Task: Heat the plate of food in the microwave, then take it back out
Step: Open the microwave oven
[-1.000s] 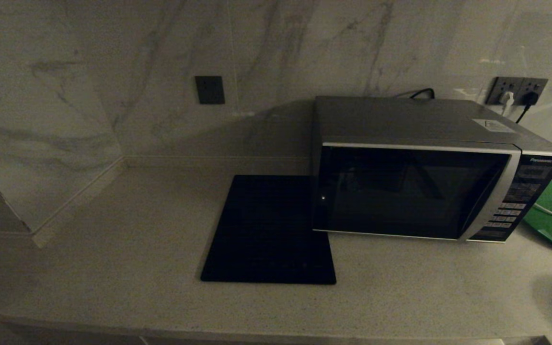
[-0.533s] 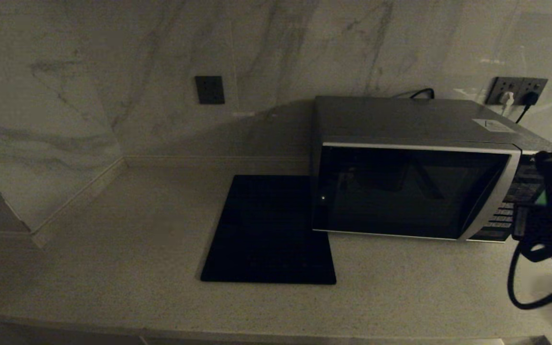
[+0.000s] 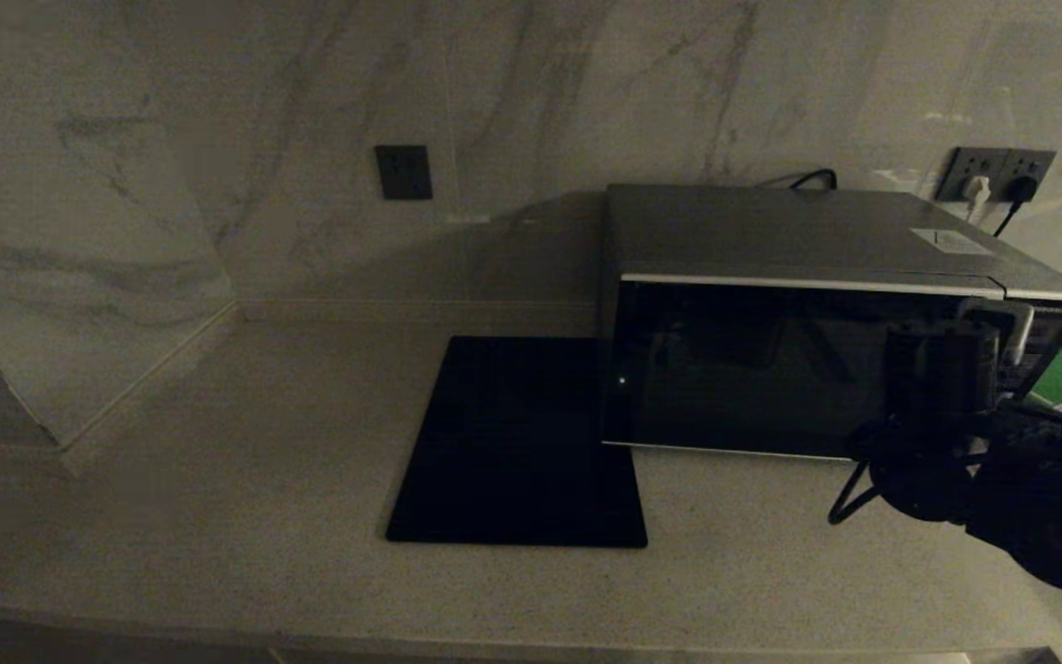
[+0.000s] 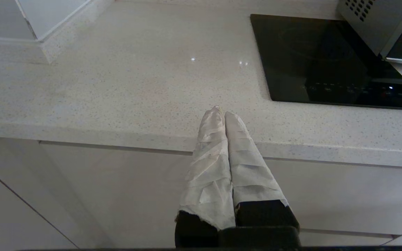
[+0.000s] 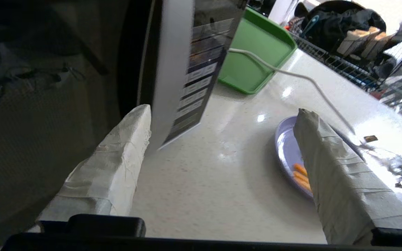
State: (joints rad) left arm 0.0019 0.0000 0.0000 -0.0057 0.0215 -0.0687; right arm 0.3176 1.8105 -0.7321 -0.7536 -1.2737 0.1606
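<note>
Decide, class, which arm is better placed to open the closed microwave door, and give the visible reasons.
Right. The right tool is open in front of the microwave, near its button panel. The left tool is shut, parked low at the counter's front edge, away from the microwave.

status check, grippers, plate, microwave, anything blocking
Right gripper open, empty, at the microwave handle side. Left gripper shut, parked at counter edge. Door shut; plate of food outside on counter. White cable crosses nearby.
</note>
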